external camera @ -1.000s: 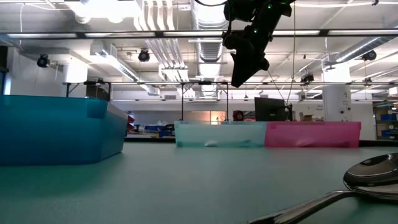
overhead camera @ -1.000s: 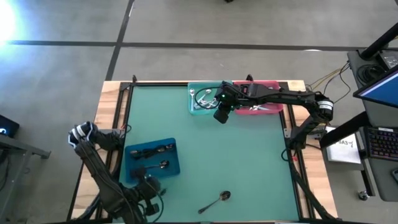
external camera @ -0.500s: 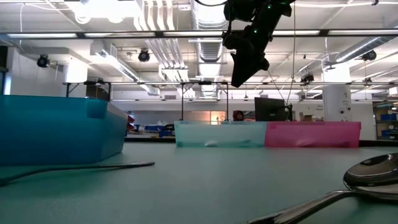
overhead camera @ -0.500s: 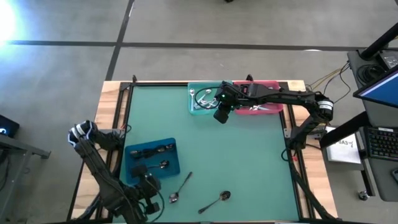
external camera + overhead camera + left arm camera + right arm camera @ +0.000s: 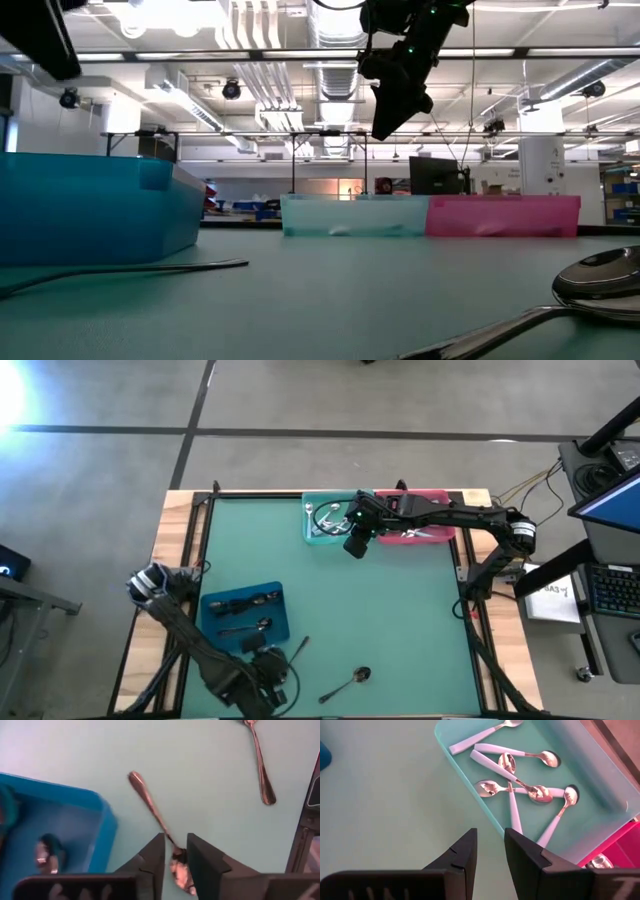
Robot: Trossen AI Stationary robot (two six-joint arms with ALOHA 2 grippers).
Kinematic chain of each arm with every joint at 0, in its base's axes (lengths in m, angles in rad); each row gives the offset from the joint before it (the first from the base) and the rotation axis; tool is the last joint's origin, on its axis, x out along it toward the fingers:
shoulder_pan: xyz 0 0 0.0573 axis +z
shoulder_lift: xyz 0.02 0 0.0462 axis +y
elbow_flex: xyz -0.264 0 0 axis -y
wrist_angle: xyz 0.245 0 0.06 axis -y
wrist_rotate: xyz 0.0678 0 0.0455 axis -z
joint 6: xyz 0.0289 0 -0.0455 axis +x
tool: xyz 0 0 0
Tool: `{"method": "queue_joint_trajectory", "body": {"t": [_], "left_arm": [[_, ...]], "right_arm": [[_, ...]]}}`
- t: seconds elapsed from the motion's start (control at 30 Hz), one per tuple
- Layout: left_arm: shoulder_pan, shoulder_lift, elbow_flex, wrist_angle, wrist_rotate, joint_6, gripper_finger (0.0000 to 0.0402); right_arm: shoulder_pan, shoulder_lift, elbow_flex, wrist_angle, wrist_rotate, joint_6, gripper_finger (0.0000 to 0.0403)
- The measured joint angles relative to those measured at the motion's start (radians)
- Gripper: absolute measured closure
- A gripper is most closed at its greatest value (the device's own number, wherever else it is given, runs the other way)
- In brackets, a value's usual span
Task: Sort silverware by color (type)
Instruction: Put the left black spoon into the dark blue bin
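Note:
A shiny silver spoon (image 5: 150, 805) lies flat on the green table just right of the blue bin (image 5: 245, 618), and its handle (image 5: 299, 649) points toward the far right. My left gripper (image 5: 175, 840) is over the spoon's bowl end, open by a narrow gap. One finger stands on each side of the neck, and no touch shows. A second silver spoon (image 5: 345, 682) lies near the front edge. My right gripper (image 5: 352, 545) hangs open and empty high over the table, beside the teal bin (image 5: 325, 520).
The blue bin holds dark spoons (image 5: 250, 600). The teal bin holds several spoons with pale lavender handles (image 5: 520, 775). The pink bin (image 5: 425, 528) stands right of it at the far edge. Bare green table (image 5: 400, 620) lies between the bins.
A silver spoon has come to lie on the table right of the blue bin, where none lay a second ago. My left gripper has then moved toward the table's right edge and down, and is over the spoon's bowl end.

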Motion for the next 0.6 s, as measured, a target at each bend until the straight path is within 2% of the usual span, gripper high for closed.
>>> {"method": "queue_joint_trajectory", "body": {"t": [0.17, 0.3, 0.47, 0.6], "left_arm": [[0.055, 0.044, 0.0, 0.104, 0.084, 0.052, 0.0301], [0.087, 0.064, -0.001, 0.114, 0.116, 0.058, 0.0283], [0.131, 0.065, -0.002, 0.069, 0.195, 0.025, 0.0269], [0.154, 0.07, -0.01, 0.1, 0.209, -0.057, 0.0266]], "right_arm": [[0.0, 0.0, 0.0, 0.0, 0.0, 0.0, 0.0314], [0.0, 0.0, 0.0, 0.0, 0.0, -0.001, 0.0314], [0.0, 0.0, 0.0, 0.001, 0.0, 0.0, 0.0314], [0.0, 0.0, 0.0, 0.001, 0.0, -0.001, 0.0314]]}}
